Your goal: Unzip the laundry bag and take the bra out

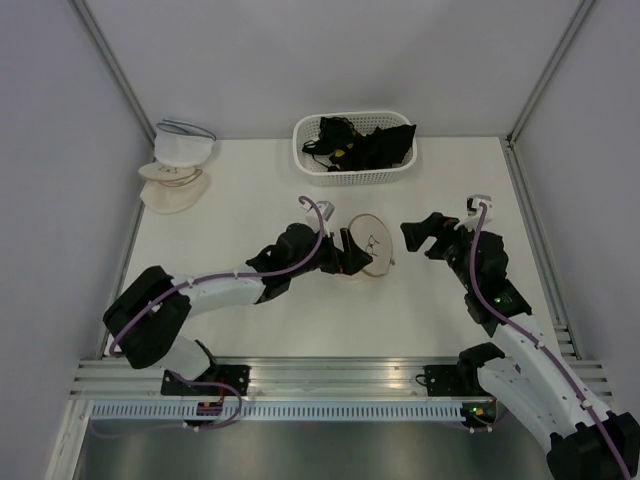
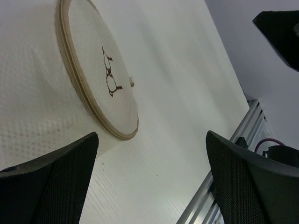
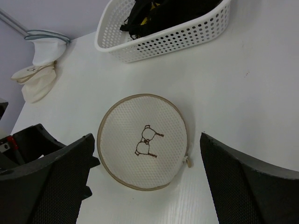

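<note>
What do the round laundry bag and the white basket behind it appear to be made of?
The laundry bag looks like matte cream mesh fabric, with a fine grid weave and a smooth beige rim. The basket is probably white moulded plastic, judging by its regular rows of holes.

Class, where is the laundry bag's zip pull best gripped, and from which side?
Pinch the small pull jutting from the bag's near-right rim. Probably come from the right with the right gripper: the bag's face tilts right and the pull sits that side.
</note>
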Available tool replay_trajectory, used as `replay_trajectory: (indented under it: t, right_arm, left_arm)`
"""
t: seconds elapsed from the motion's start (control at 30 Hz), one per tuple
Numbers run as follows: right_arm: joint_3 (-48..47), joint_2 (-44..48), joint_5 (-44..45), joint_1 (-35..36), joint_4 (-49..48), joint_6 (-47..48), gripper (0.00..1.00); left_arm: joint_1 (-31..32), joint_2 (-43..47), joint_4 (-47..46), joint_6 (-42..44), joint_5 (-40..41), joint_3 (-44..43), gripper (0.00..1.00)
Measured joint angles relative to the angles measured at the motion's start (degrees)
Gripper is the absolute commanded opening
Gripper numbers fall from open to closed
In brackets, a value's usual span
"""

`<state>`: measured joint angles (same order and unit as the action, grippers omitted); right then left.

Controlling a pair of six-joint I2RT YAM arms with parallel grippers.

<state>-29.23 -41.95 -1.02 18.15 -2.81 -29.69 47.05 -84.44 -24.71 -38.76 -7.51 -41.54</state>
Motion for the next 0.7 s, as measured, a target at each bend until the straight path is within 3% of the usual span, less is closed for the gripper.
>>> replay_trajectory:
  t: [0.5, 0.6, 0.7]
  right_arm:
    - [-0.9, -2.1, 7.0, 0.0, 6.7, 0.9, 0.98]
    - [-1.0, -2.6, 7.1, 0.0, 7.2, 0.8, 0.98]
    - [-1.0, -2.7, 7.1, 0.0, 7.4, 0.5, 0.96]
  left_arm:
    - [7.2, -9.1, 13.1, -5.9, 15.8, -13.3, 0.93]
    - [7.1, -12.2, 15.5, -6.3, 17.3, -14.6, 0.85]
    - [7.0, -15.1, 17.3, -6.6, 18.4, -15.2, 0.68]
